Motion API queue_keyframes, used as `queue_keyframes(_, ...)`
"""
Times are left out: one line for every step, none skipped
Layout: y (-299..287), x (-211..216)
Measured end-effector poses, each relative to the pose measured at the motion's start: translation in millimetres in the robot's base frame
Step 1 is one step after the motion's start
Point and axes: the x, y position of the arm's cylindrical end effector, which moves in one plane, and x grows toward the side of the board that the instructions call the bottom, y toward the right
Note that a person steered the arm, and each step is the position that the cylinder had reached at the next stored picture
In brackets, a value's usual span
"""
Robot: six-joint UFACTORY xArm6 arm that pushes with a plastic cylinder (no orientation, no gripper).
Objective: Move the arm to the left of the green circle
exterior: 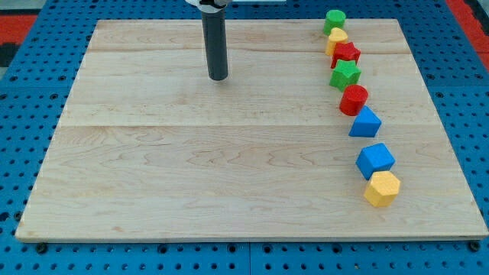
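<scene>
Along the view's right runs a block column: green circle [334, 21] topmost, then yellow block [337, 38], red star [346, 54], green star [345, 74], red circle [354, 100], blue triangle [366, 122], blue cube [375, 160], yellow hexagon [382, 188]. My tip [218, 77] stands upright, well left of them; no fingers fitted, so none to report. Pale wood worktop [191, 168], blue pegboard [30, 69] around.

The rod [217, 42] was cut off by the view's top edge, its mount only partly visible. The yellow block [335, 38] lay partly hidden behind the red star-like block [346, 54], but its shape looked like a heart. The blue pegboard [23, 30] ran beyond all four edges.
</scene>
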Motion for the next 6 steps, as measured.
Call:
queue_keyframes(0,0)
queue_keyframes(11,-21)
queue_keyframes(46,-112)
queue_keyframes(61,-145)
queue_keyframes(70,-145)
queue_keyframes(98,-145)
